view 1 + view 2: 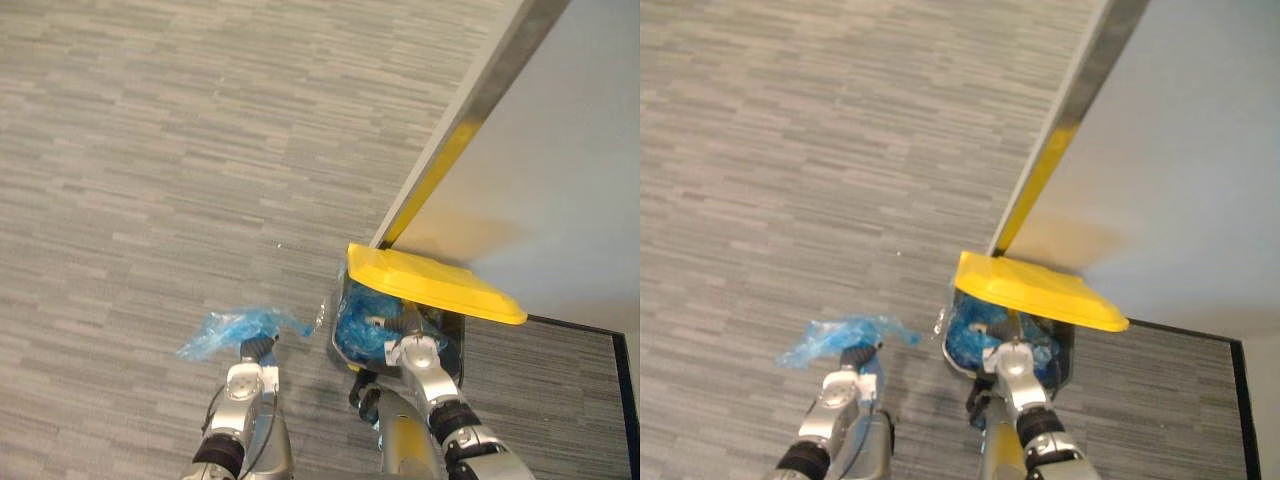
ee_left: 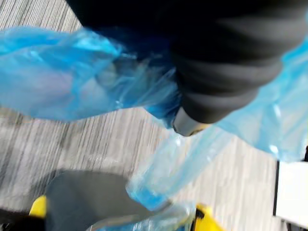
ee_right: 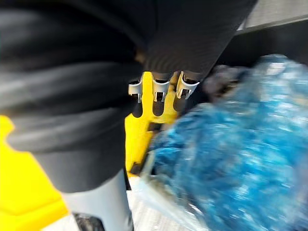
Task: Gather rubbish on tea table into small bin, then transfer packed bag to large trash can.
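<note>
Plainly the bag (image 1: 362,330) is almost home: it hangs outside the can (image 1: 453,350), apart from the blue plastic under the lid (image 1: 430,282), which stands tilted open at the can's 12 o'clock. Its blue film hangs out beyond the rim towards 9 o'clock, clear of the floor (image 1: 150,150). There the left hand (image 1: 256,350) has it, fingers curled into the film and pinching it. The right hand (image 1: 415,350) is at the can's 6 o'clock, low against the plastic inside, but it grips nothing.

The bag is the main risk. If the left hand lets go where it is, the bag will probably drop to the floor beside the can. If the hand pulls towards 9 o'clock instead, it may only carry the bag farther from the can, or split film that looks thin and tight. A split would spill rubbish beside the can.

The lid is the other risk. It leans over the opening, and a knock from the right arm could bring it down onto that hand. The wall (image 1: 560,150) at 1 o'clock leaves little room to swing.
</note>
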Controlling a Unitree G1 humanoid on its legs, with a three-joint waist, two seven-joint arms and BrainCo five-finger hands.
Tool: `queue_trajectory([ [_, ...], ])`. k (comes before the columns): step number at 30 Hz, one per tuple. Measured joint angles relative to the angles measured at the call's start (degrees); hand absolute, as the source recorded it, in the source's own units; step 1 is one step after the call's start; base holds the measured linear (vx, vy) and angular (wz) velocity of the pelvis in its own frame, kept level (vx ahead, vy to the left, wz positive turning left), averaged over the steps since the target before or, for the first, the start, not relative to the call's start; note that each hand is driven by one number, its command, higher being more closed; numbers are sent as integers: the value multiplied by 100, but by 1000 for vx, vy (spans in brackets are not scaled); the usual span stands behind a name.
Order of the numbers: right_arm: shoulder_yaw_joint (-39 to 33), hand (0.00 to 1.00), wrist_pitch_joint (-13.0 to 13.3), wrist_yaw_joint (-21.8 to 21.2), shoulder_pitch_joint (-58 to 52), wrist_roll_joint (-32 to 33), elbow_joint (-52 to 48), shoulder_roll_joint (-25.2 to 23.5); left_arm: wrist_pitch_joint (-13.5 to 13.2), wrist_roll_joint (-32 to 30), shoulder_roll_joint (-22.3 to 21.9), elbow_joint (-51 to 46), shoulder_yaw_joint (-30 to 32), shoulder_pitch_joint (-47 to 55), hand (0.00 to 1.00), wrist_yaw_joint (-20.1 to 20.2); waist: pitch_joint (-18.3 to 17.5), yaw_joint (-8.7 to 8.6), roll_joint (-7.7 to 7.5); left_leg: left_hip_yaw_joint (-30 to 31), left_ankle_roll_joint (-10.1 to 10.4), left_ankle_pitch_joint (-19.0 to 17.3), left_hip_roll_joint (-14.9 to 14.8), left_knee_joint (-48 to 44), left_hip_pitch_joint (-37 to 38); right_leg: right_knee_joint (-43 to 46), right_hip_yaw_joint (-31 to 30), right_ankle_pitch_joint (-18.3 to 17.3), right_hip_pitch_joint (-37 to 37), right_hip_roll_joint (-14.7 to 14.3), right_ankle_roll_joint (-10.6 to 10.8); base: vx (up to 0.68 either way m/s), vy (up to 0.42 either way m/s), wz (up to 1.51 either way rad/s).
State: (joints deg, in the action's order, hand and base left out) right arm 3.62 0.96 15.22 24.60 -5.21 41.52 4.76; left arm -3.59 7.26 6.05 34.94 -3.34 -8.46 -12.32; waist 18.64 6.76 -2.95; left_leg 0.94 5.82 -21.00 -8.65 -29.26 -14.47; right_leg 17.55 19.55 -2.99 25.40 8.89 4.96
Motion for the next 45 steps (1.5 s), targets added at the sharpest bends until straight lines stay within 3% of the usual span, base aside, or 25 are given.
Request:
queue_trajectory([
  [8, 137, 0, -151, 34, 1609, -577, 464, 1174, -120, 476, 285, -676, -332, -553, 100, 8, 518, -5, -77, 76, 221, 131, -8, -15, -177, 3, -43, 111, 163, -66, -120, 3, -18, -1],
  [20, 222, 0, -174, -76, 2059, -611, 468, 2031, -336, 712, 438, -1735, -1136, -499, 100, 139, 609, -101, -111, -15, 107, -48, 17, -162, -177, 56, -268, 130, 248, -108, -150, 38, 23, -8],
  [25, 206, 0, -208, -75, 2098, -631, 461, 2062, -338, 811, 426, -2095, -1744, -436, 100, 348, 662, -201, -116, -20, 101, -133, -1, -368, -242, 91, -280, 130, 247, -120, -149, -7, 4, -2],
  [33, 112, 0, -282, -82, 2118, -842, 454, 1993, -335, 824, 251, -2708, -2748, -714, 100, 527, 661, -222, -116, -290, 61, -278, -77, -598, -131, 106, -512, 195, 214, -220, -231, -13, 13, -17],
  [39, -13, 0, -370, -83, 2253, -838, 421, 1676, -337, 754, -149, -2967, -3414, -1527, 100, 477, 661, -307, -116, -451, 65, -342, -167, -723, -127, -5, -650, 316, 214, -347, -239, -31, 7, -14],
  [45, -175, 0, -392, -81, 2272, -812, 158, 1491, -331, 476, -594, -2824, -3669, -1995, 100, 349, 660, -367, -118, -519, 69, -339, -190, -709, -146, 10, -696, 322, 287, -373, -248, -16, -6, -6],
])
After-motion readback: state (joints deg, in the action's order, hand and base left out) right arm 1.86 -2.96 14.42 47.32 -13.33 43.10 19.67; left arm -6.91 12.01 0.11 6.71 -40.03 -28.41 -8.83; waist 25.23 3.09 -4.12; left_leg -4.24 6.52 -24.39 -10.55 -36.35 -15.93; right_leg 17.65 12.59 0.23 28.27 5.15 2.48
